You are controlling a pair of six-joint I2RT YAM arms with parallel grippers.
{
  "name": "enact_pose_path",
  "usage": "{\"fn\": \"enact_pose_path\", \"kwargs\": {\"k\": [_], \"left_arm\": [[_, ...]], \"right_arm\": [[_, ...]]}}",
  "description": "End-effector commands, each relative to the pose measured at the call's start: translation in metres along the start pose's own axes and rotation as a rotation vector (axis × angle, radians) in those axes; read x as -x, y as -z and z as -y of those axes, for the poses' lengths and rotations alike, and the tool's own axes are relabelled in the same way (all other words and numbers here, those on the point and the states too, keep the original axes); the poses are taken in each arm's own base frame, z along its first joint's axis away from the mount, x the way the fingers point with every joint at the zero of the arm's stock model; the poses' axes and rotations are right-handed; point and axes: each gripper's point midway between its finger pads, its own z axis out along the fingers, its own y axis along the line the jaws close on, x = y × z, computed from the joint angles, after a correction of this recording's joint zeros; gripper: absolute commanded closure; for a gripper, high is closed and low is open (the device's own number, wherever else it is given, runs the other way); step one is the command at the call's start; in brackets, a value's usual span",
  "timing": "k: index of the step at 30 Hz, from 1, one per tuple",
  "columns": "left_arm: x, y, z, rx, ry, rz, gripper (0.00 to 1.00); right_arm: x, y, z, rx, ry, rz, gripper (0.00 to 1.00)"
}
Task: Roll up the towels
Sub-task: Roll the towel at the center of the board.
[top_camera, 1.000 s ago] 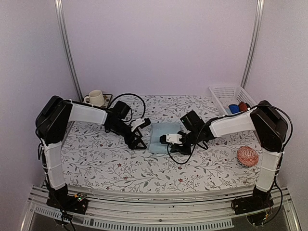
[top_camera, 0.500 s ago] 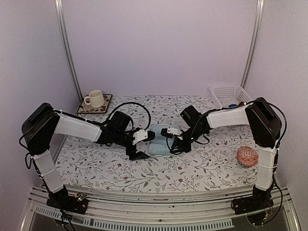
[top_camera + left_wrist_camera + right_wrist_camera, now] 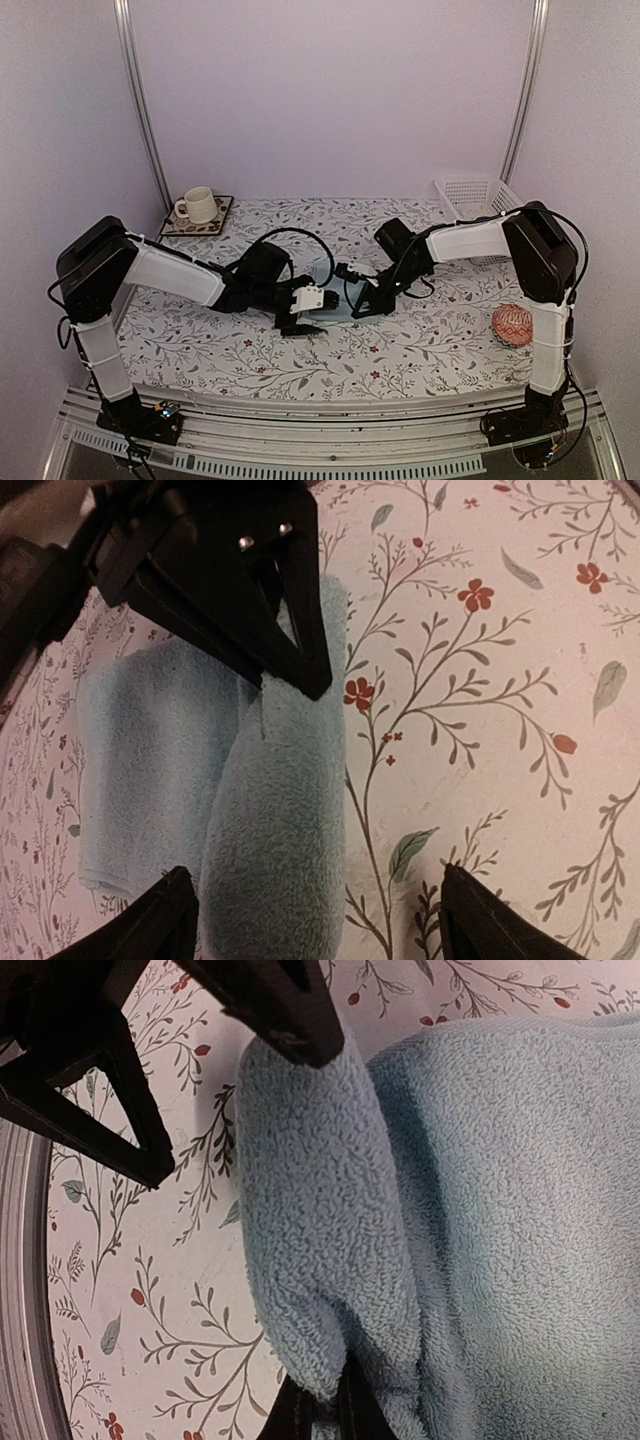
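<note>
The right gripper point(image 3: 318, 1415) is clamped on 1 end of the roll in the pale blue towel point(image 3: 275, 840). The left gripper point(image 3: 315, 905) stands apart, astride the other end. If it closes off-centre, the loose roll could unwind.

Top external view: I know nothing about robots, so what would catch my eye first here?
Mid-table, a pale light blue terry cloth towel lies half rolled on the flower-patterned table. The right tool pinches one end of the roll, while the left tool stands open over it. An orange-pink patterned ball sits near the table's right edge.
</note>
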Motion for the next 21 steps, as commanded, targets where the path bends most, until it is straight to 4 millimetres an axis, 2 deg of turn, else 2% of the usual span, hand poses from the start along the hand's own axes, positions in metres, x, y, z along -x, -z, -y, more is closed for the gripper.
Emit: {"fn": "enact_pose_path", "kwargs": {"k": [1, 4, 9, 16, 19, 21], "left_arm": [[0.0, -0.014, -0.001, 0.006, -0.047, -0.016, 0.18], [-0.009, -0.021, -0.004, 0.021, -0.037, -0.051, 0.2], [-0.017, -0.027, -0.005, 0.023, -0.023, -0.079, 0.34], [-0.016, -0.027, 0.007, -0.039, -0.022, -0.065, 0.68], [-0.015, -0.025, 0.013, -0.069, -0.018, -0.063, 0.95], [-0.014, -0.024, 0.016, -0.09, -0.012, -0.059, 1.0]], "right_arm": [[-0.019, -0.012, 0.0, 0.025, -0.061, -0.058, 0.93], [-0.018, -0.01, 0.0, 0.024, -0.06, -0.054, 0.93], [-0.018, -0.01, -0.001, 0.021, -0.058, -0.051, 0.93], [-0.019, -0.009, 0.003, 0.009, -0.064, -0.052, 0.92], [-0.018, -0.007, 0.007, -0.009, -0.062, -0.051, 0.9], [-0.016, -0.003, 0.01, -0.031, -0.059, -0.049, 0.84]]}}
